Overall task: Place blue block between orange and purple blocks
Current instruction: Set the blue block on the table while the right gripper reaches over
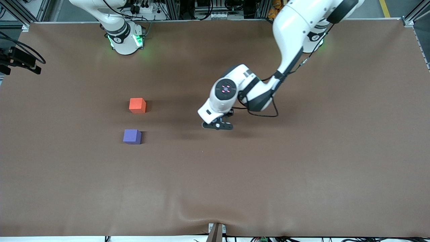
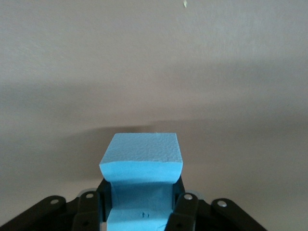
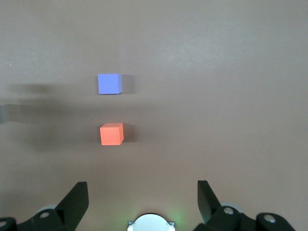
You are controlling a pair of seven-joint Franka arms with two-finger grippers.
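The orange block (image 1: 137, 105) and the purple block (image 1: 132, 136) sit on the brown table toward the right arm's end, the purple one nearer the front camera, with a gap between them. My left gripper (image 1: 217, 125) hangs over the middle of the table, well apart from both. In the left wrist view it (image 2: 140, 204) is shut on the blue block (image 2: 142, 159), held off the table; the hand hides this block in the front view. My right gripper (image 3: 142, 197) is open and empty, high up, looking down on the orange block (image 3: 111, 134) and purple block (image 3: 109, 83).
The right arm's base (image 1: 126, 40) stands at the table's back edge and waits. Black gear with cables (image 1: 20, 62) sticks in at the right arm's end. A small bracket (image 1: 216, 232) sits at the table edge nearest the front camera.
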